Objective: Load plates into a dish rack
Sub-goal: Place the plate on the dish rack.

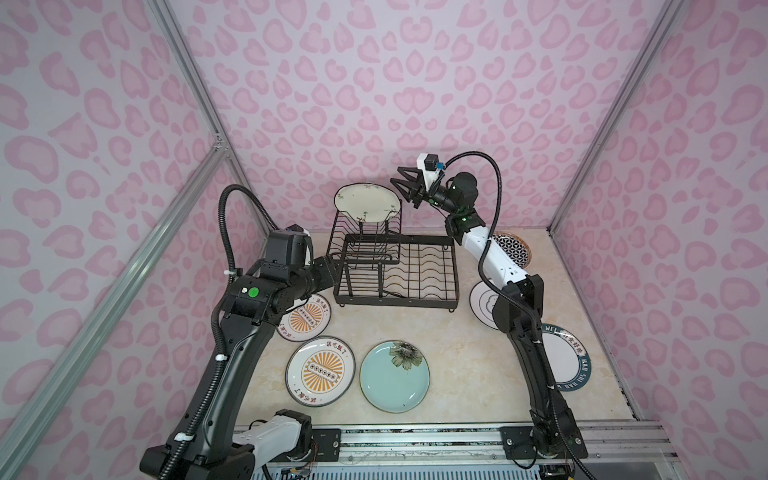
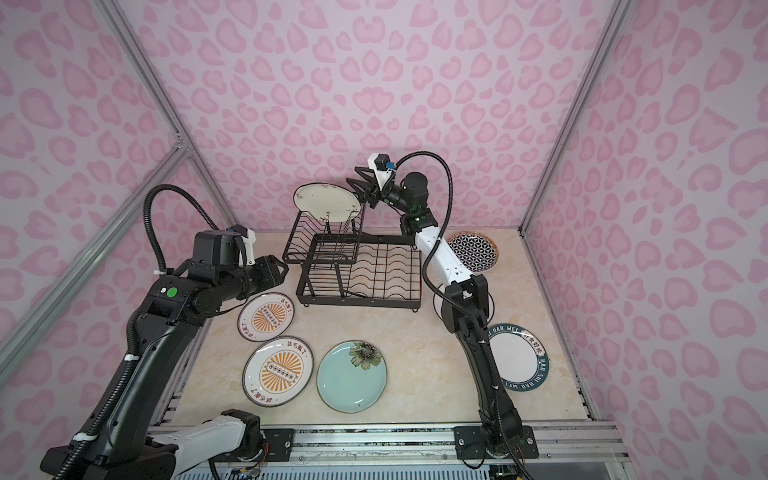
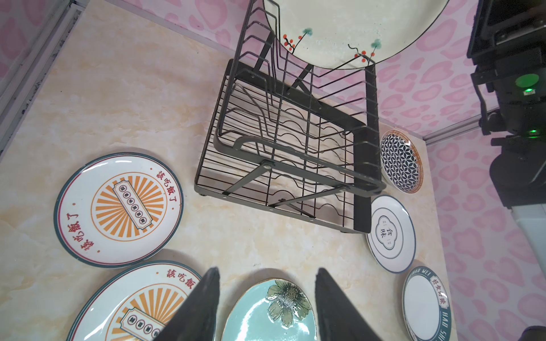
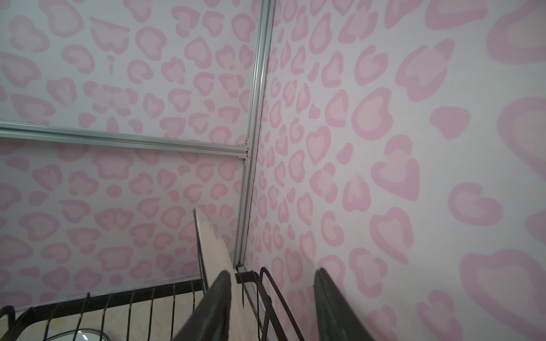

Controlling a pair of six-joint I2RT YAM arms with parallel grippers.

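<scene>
The black wire dish rack [image 1: 399,300] stands at the back middle of the table. A cream sprigged plate [image 1: 365,203] stands on edge in its raised basket. My right gripper [image 1: 397,176] hovers at that plate's right rim, open; in the right wrist view the plate's edge [image 4: 211,245] runs beside one finger, with a wide gap in the right gripper [image 4: 273,271]. My left gripper [image 2: 283,272] is open and empty by the rack's left end. Flat on the table lie two orange sunburst plates [image 1: 320,372] [image 1: 307,318] and a teal flowered plate [image 1: 395,376].
Right of the rack lie a geometric plate [image 1: 513,247], a cloud-outline plate [image 1: 484,305] partly under the right arm, and a teal-lettered plate [image 1: 565,357]. Pink patterned walls close in the back and both sides. A metal rail [image 1: 415,440] runs along the front.
</scene>
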